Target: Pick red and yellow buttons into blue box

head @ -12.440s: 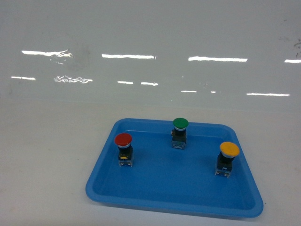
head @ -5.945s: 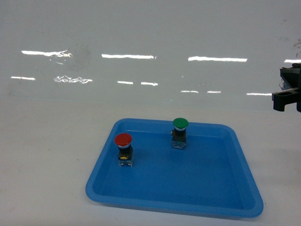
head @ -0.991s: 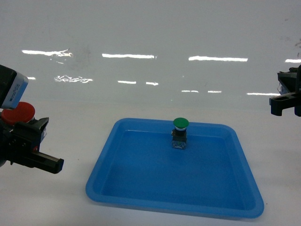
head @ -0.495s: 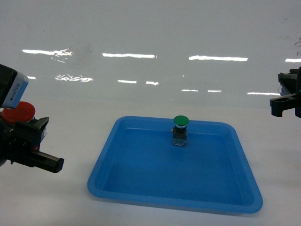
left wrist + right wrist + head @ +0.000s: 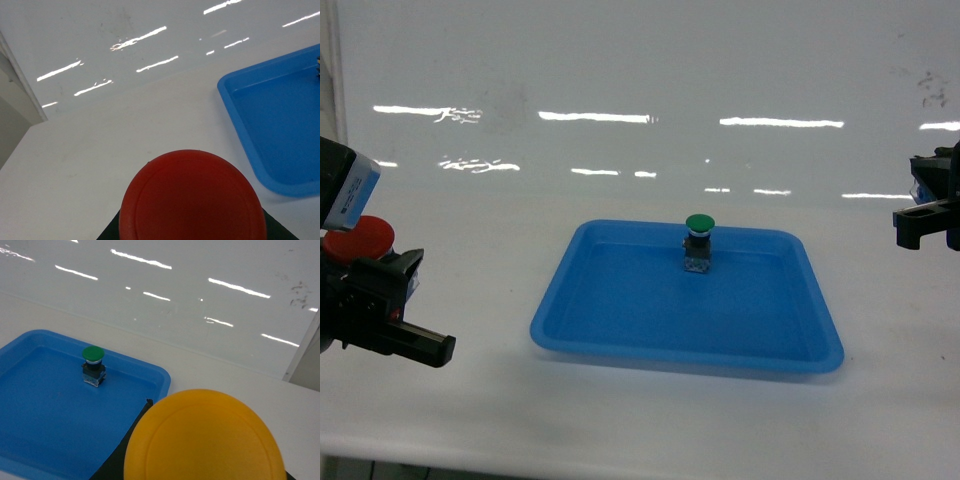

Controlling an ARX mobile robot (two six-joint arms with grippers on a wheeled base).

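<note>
Head view: the left gripper (image 5: 395, 310) sits at the left edge, its fingers clamped on the red button (image 5: 358, 239), whose cap shows just above and behind them. The right gripper (image 5: 928, 215) is only partly in frame at the right edge; from here I cannot tell what its fingers are doing. Between the two lies the shallow blue tray (image 5: 620, 335) on the white counter (image 5: 470, 420), with only the green button (image 5: 698, 240) standing in it, well apart from both sets of fingers. The blue box is nowhere in view.

Left wrist view: the red button's (image 5: 192, 197) cap fills the lower frame, held right at the fingers, above bare counter with the tray's corner (image 5: 240, 115) off to the side.

Right wrist view: the yellow button (image 5: 205, 437) sits likewise at the fingers, so they appear closed on its body, with the tray and green button (image 5: 93, 362) off to one side.

Judgement: both picks look done. Carrying to the box and releasing both remain.
</note>
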